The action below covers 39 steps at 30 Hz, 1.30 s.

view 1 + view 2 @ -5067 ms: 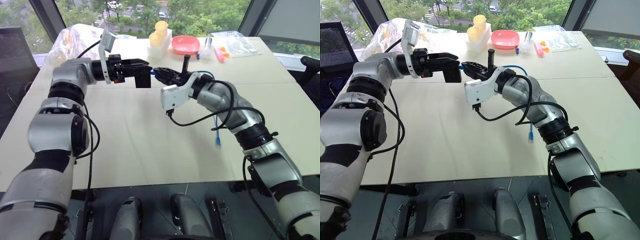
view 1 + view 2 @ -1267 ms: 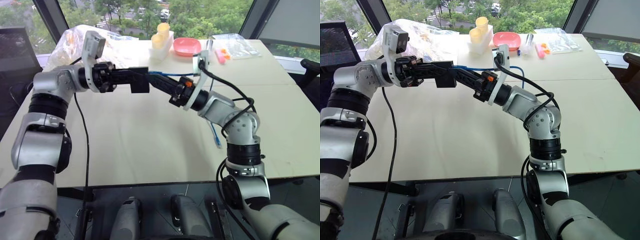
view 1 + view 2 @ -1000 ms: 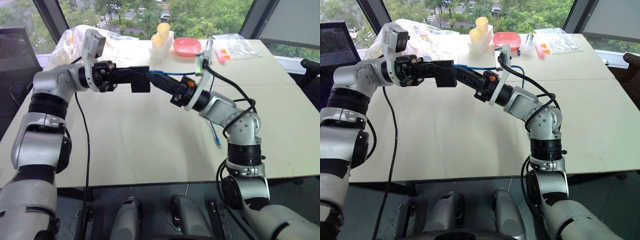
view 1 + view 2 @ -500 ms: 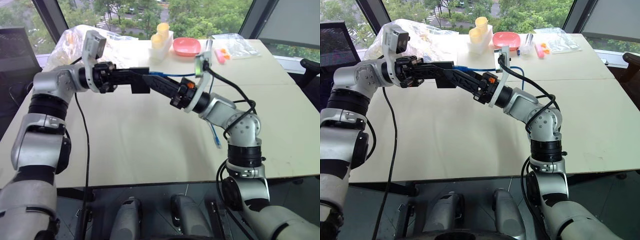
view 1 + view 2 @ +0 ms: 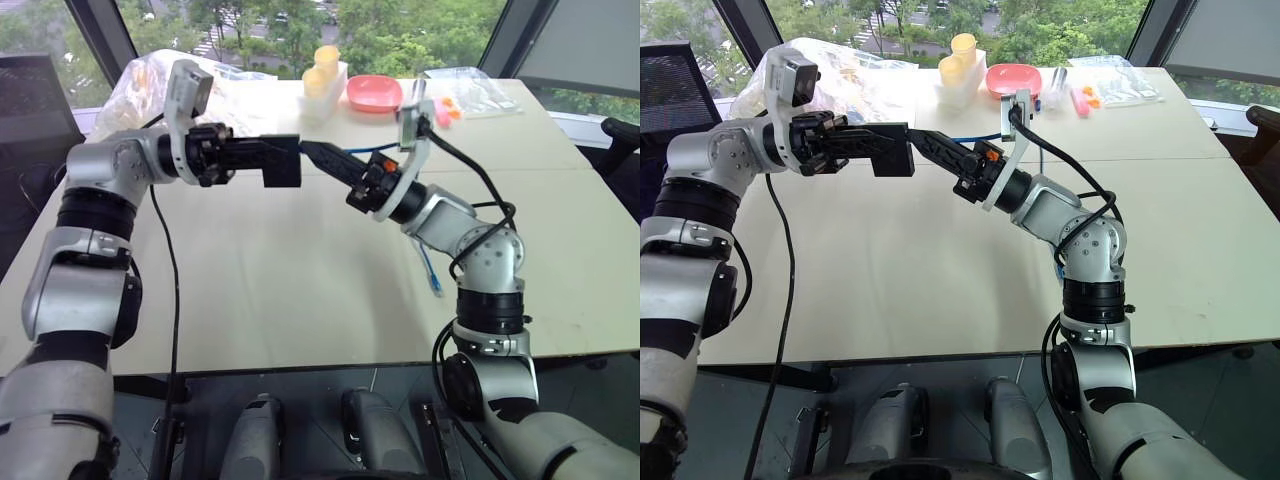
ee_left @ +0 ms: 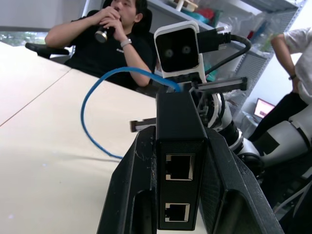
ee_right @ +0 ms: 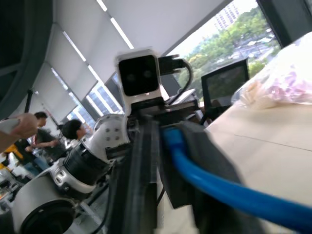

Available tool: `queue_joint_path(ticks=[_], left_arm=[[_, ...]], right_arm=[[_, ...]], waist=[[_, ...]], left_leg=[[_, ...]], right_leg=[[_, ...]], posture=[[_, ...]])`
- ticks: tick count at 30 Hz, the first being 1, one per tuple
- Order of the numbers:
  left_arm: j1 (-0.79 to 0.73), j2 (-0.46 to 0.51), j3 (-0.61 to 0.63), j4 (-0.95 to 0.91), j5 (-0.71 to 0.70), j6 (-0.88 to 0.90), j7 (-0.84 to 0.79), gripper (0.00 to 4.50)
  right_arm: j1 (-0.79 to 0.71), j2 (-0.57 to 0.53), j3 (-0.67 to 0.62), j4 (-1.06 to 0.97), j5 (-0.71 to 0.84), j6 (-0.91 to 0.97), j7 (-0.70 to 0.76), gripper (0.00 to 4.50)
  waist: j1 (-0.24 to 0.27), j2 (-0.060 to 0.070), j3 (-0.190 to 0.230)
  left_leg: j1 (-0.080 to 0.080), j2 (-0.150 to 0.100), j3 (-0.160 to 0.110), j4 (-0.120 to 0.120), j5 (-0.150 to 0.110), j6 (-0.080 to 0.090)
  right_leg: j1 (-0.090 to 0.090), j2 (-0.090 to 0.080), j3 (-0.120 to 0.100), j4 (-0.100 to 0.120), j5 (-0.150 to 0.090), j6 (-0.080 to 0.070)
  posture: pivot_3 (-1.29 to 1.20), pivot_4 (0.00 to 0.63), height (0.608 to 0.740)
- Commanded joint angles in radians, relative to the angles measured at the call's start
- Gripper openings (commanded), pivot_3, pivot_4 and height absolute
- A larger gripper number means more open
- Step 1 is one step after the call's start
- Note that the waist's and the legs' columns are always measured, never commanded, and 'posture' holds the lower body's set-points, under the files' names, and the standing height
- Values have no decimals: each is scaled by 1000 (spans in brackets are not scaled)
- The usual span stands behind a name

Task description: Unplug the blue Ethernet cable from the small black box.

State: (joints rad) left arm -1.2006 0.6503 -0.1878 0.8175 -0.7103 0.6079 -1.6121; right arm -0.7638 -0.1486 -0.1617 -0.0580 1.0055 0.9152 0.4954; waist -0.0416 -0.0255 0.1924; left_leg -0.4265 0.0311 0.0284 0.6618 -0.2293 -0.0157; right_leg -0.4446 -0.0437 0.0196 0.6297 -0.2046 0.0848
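Note:
My left gripper (image 5: 270,160) is shut on the small black box (image 5: 286,163), holding it level above the table. In the left wrist view two empty sockets of the small black box (image 6: 178,168) face the camera between my fingers (image 6: 136,185). The blue Ethernet cable (image 5: 375,150) reaches the box's far side; its plug is hidden. My right gripper (image 5: 312,151) is shut on the blue Ethernet cable (image 7: 195,170) just beside the box. The cable's other part hangs down to the table (image 5: 430,270).
At the back of the table (image 5: 300,290) stand yellow cups (image 5: 322,62), a pink bowl (image 5: 374,93) and plastic bags (image 5: 135,80). A seated person (image 6: 112,34) and another person (image 6: 297,58) are near the table.
The right gripper's fingers spread beside the box and have closed again on the cable, their tips now a little further right of the box. The left arm has moved sideways and slightly up.

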Motion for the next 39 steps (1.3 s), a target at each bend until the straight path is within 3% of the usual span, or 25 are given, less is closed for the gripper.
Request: queue_joint_path(ticks=[1, 8, 13, 25, 28, 30, 31, 39], left_arm=[[-10, 16, 11, -14, -9, -3, -2, 543], [-15, 16, 8, -5, -6, -11, -2, 543], [-15, 17, 6, -7, -9, -10, -2, 543], [-7, 19, 3, -11, -9, -6, -2, 543], [-4, 19, 1, -14, -9, -6, -2, 543], [0, 19, 0, -19, -10, -6, -2, 543], [1, 19, -1, -20, -10, -5, -2, 543], [7, 18, -4, -26, -10, -5, -2, 543]], right_arm=[[-4, -5, 17, -28, 8, -3, 28, 43], [8, -23, 39, -30, -4, -6, 68, 43], [11, -27, 41, -32, -5, -3, 79, 2040], [-3, -10, 12, 6, 0, -19, 53, 2040], [-7, -2, 0, 10, 8, -25, 49, 1201], [-5, -2, 3, 7, 1, -26, 48, 281], [-5, 0, 2, 8, -1, -27, 47, 66], [-1, 7, 7, 2, -1, -31, 52, 66]], waist=[[0, 0, 0], [0, 0, 0], [0, 0, 0], [0, 0, 0], [0, 0, 0], [0, 0, 0], [0, 0, 0], [0, 0, 0]], left_leg=[[0, 0, 0, 0, 0, 0], [0, 0, 0, 0, 0, 0], [0, 0, 0, 0, 0, 0], [0, 0, 0, 0, 0, 0], [0, 0, 0, 0, 0, 0], [0, 0, 0, 0, 0, 0], [0, 0, 0, 0, 0, 0], [0, 0, 0, 0, 0, 0]], right_leg=[[0, 0, 0, 0, 0, 0], [0, 0, 0, 0, 0, 0], [0, 0, 0, 0, 0, 0], [0, 0, 0, 0, 0, 0], [0, 0, 0, 0, 0, 0], [0, 0, 0, 0, 0, 0], [0, 0, 0, 0, 0, 0], [0, 0, 0, 0, 0, 0]], posture=[[0, 150, 740], [0, 150, 740], [0, 150, 740], [0, 150, 740], [0, 150, 740], [0, 150, 740], [0, 150, 740], [0, 150, 740]])
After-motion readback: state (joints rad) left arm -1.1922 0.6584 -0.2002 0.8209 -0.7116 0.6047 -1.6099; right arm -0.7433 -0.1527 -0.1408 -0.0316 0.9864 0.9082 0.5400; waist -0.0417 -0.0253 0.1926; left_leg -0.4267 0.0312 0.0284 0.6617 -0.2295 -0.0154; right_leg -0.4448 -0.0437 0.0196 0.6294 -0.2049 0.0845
